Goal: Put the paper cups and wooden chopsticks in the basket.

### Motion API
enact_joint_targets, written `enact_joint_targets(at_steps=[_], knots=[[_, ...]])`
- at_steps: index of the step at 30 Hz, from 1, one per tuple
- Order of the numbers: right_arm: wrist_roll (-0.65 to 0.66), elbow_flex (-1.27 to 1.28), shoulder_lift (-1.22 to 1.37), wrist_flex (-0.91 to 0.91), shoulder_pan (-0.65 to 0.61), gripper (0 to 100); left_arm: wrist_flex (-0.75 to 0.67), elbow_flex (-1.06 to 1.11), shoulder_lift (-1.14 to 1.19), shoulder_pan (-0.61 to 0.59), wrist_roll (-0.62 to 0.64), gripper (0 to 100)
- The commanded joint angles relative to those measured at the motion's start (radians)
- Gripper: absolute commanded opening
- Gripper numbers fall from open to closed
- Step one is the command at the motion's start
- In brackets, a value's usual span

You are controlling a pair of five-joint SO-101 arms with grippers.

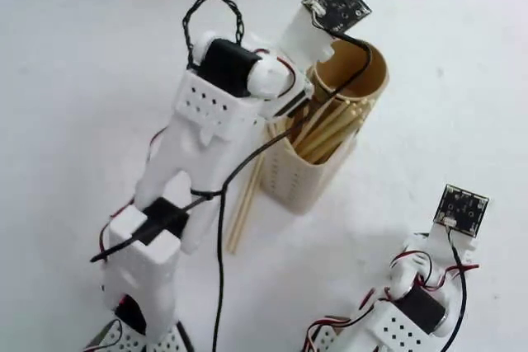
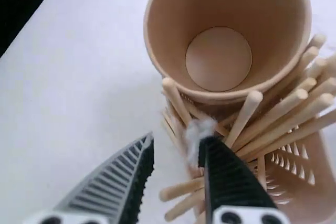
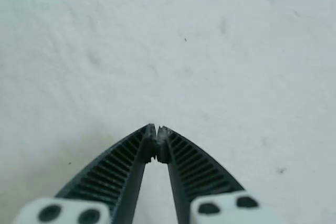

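Paper cup (image 2: 220, 51), wooden chopsticks (image 2: 273, 114) in basket (image 1: 297, 180); left gripper (image 2: 176, 141) jaws apart above them; right gripper (image 3: 157, 142) clenched, empty.

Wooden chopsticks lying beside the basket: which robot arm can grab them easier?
Left, probably. The left gripper is open right above the pale perforated plastic basket, close to the loose wooden chopsticks on the white table. The right gripper is shut over the table, farther away.

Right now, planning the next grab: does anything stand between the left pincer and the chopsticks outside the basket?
Only the arm's black cable, crossing over those chopsticks beside the basket; the left pincer is open.
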Motion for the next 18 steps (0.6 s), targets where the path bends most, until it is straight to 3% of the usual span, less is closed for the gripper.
enact_joint_targets(at_steps=[1, 18], knots=[[0.009, 0.011, 0.004, 0.002, 0.004, 1.8, 0.006, -0.04, 0.004, -0.004, -0.009, 15], [0.009, 0.011, 0.004, 0.002, 0.004, 1.8, -0.015, -0.044, 0.251, 0.004, -0.127, 12]])
